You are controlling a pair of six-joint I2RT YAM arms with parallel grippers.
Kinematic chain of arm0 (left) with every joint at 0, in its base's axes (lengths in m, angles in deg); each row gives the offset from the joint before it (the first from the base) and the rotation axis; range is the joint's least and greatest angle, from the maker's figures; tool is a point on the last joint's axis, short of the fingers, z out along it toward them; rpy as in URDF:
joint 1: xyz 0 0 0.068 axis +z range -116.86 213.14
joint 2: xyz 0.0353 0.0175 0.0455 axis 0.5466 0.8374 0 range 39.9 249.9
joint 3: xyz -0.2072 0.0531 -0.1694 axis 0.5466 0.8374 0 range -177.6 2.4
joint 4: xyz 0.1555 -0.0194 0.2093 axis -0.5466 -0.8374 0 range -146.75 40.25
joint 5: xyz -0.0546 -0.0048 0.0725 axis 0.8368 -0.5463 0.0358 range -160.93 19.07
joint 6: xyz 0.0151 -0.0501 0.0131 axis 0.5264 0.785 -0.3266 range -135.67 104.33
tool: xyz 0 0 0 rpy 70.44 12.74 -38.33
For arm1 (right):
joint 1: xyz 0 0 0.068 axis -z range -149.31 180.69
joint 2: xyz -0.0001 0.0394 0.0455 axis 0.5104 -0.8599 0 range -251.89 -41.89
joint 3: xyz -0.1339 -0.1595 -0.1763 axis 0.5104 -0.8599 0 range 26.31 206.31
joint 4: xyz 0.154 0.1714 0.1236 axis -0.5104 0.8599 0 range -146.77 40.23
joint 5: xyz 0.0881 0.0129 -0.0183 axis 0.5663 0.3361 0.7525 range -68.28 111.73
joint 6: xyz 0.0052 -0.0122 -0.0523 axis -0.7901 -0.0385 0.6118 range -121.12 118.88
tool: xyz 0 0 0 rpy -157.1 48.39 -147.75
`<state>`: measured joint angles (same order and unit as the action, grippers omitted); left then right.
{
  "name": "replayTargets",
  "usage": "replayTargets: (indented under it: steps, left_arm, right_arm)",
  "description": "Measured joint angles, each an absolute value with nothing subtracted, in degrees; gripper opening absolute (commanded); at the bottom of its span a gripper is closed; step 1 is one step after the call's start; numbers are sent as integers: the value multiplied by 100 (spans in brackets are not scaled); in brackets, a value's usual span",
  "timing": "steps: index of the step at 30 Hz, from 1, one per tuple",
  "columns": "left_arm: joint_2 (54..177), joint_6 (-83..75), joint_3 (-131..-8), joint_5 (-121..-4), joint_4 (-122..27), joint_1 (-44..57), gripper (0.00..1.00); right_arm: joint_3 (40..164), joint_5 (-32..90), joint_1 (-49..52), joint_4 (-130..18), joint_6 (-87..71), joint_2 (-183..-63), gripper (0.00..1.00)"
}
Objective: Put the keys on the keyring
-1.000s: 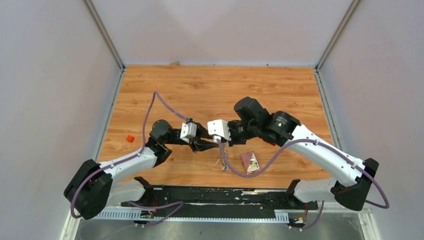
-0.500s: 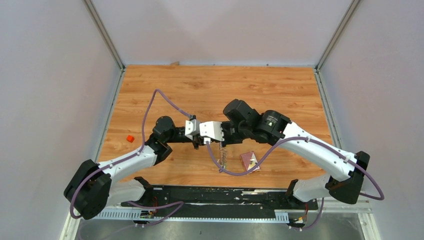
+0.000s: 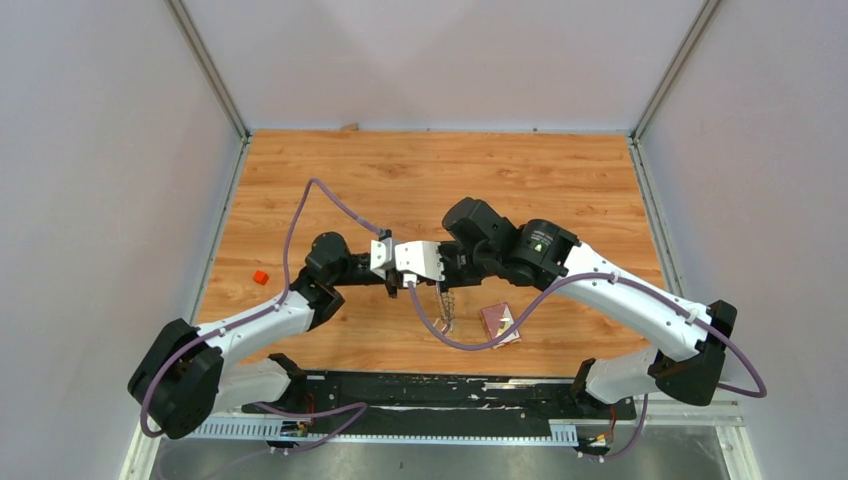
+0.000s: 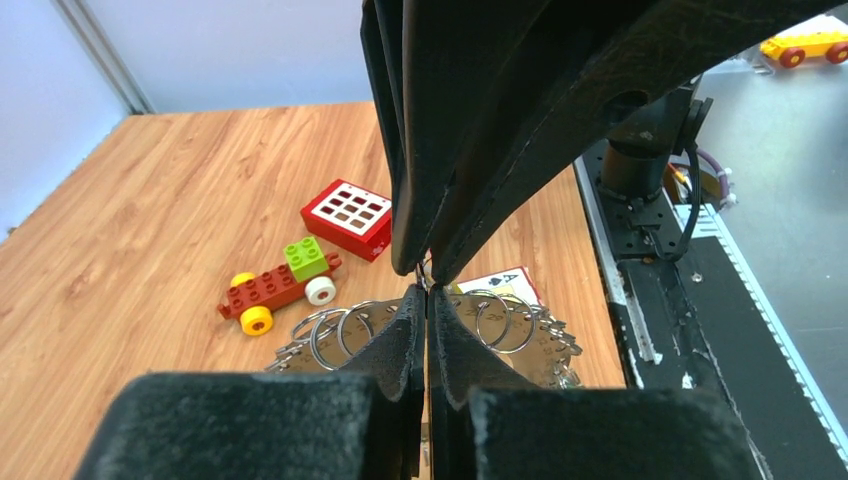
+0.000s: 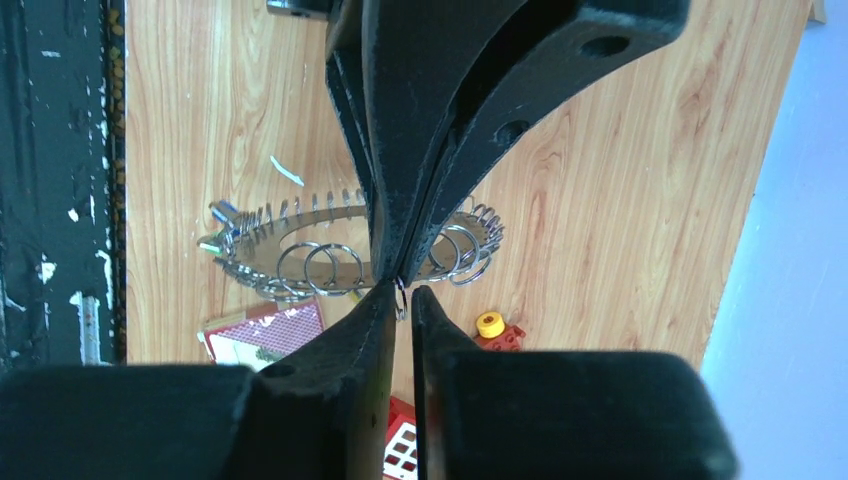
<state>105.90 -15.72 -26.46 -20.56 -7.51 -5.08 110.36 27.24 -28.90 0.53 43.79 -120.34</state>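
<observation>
Your two grippers meet tip to tip over the middle of the table (image 3: 330, 190). The left gripper (image 4: 427, 292) has its fingers pressed flat together with no gap showing. The right gripper (image 5: 401, 292) is almost closed, with only a slit left between its fingers. A small wire loop (image 5: 400, 300) sits in that slit, right where the left tips come in from the top of that frame. The left fingers also hold the loop, but you cannot tell from these views whether a key hangs from it.

The keyring (image 3: 447, 310) hangs in the air from the gripper tips, just below and to the right of the meeting point in the overhead view. There its long axis runs up and down the frame. In the right wrist view it stretches left to right behind the fingers, with the pinch point at its middle, holding it by the small loop. Neither arm is clearly nearer, as both are at its loop.

No coloured keys show clearly. The playing card (image 3: 500, 322) lies just right of the keyring. The toy car (image 4: 280, 290) and red block (image 4: 345, 215) lie on the table below the keyring, not touching it.

The next move probably depends on the left gripper keeping hold of the keyring while the right one opens and draws away.
</observation>
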Motion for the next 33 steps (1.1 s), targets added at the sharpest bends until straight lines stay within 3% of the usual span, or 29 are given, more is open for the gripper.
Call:
replayTargets:
  steps: [4,7,17,33]
  left_arm:
    - [10590,-1380,-2530,-2064,-486,-499,0]
    - [10590,-1133,-2305,-2047,8,-460,0]
    - [10592,-355,-1949,-1791,1457,-421,0]
    - [10592,-45,-1927,-1345,2051,-423,0]
  right_arm:
    - [11038,2814,-2884,-48,4302,-12023,39]
    - [11038,3081,-2755,-61,4206,-11960,43]
    - [10664,4641,-1690,-306,4095,-11077,37]
    - [10220,5793,-1561,-679,4145,-11149,34]
